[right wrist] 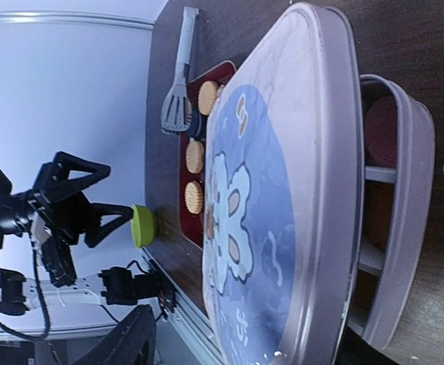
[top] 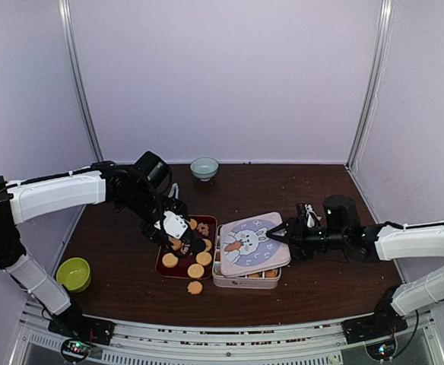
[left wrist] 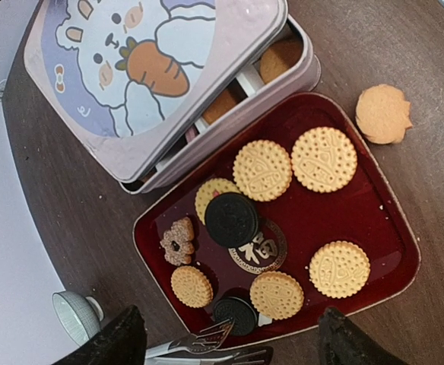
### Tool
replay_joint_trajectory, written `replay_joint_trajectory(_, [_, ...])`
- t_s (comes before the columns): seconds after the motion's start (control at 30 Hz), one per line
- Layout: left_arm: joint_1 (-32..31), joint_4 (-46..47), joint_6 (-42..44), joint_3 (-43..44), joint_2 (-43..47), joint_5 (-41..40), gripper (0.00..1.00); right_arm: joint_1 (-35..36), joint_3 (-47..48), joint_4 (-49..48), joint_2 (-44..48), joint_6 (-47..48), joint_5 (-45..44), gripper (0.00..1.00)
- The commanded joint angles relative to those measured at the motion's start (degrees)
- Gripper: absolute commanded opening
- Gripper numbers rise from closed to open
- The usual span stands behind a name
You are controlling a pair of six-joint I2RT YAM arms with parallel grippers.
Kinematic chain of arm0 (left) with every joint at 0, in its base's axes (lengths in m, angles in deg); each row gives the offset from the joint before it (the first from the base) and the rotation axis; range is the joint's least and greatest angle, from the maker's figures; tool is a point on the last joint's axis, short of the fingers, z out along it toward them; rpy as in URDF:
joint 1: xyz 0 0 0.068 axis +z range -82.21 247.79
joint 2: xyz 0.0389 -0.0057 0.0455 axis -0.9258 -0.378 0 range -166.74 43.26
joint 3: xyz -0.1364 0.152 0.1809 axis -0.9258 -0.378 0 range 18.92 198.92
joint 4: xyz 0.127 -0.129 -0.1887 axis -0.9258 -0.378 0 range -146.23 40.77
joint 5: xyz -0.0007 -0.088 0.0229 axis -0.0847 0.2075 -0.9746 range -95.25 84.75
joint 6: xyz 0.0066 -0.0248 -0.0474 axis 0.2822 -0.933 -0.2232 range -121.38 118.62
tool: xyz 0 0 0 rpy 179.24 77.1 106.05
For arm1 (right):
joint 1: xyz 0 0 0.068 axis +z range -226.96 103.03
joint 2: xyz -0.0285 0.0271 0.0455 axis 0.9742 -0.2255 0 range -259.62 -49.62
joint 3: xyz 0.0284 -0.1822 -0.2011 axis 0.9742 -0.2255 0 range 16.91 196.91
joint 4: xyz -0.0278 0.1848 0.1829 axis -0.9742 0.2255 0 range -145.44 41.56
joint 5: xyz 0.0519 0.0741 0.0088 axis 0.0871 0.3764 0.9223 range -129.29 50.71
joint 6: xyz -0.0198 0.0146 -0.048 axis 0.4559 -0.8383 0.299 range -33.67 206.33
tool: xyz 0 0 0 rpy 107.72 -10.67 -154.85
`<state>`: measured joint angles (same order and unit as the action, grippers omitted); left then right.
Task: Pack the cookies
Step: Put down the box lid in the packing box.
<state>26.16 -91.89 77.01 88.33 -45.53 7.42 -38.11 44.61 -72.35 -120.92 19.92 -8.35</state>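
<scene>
A dark red tray (top: pixel 161 266) holds several cookies (top: pixel 196 270). In the left wrist view the tray (left wrist: pixel 359 217) shows golden round cookies (left wrist: pixel 262 169), two black sandwich cookies (left wrist: pixel 231 219) and a brown flower cookie (left wrist: pixel 178 242). One golden cookie (top: pixel 195 287) lies loose on the table, also in the left wrist view (left wrist: pixel 383 114). My left gripper (top: pixel 175 232) hovers open over the tray's far end (left wrist: pixel 231 315). My right gripper (top: pixel 274 237) lets go of the right edge of the rabbit-print lid (top: pixel 252 242), which lies askew over the tin (top: pixel 245 280). Cookies show in the tin's compartments (left wrist: pixel 283 55).
Grey tongs (left wrist: pixel 199 341) lie by the tray's far end, also in the right wrist view (right wrist: pixel 178 76). A green bowl (top: pixel 74 274) sits front left and a pale bowl (top: pixel 204 167) at the back. Walls enclose the table.
</scene>
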Motion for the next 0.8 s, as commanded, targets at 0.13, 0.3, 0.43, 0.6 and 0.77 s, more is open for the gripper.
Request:
replay_joint_trajectory(0.13, [-0.2,3.0,-2.8,1.4,-1.6,0.5,0.78,-0.3,7.0,34.9,2.3,16.5,-2.6,0.72])
replay_joint_trajectory(0.3, [-0.2,3.1,-3.5,1.3,-2.0,0.3,0.78,-0.2,14.6,51.4,1.0,24.9,-8.8,0.74])
replay_joint_trajectory(0.43, [-0.2,2.5,-5.1,1.9,-2.0,1.0,0.77,-0.3,18.1,55.0,0.0,27.2,-10.0,0.74])
replay_joint_trajectory(0.6, [-0.2,1.2,-6.6,2.0,-2.3,1.1,0.78,-0.2,19.4,53.3,-3.0,27.6,-8.2,0.74])
replay_joint_trajectory(0.77, [-0.2,-0.6,-8.8,4.0,-3.9,2.4,0.79,-0.1,18.4,50.1,-5.7,28.3,-6.0,0.74])
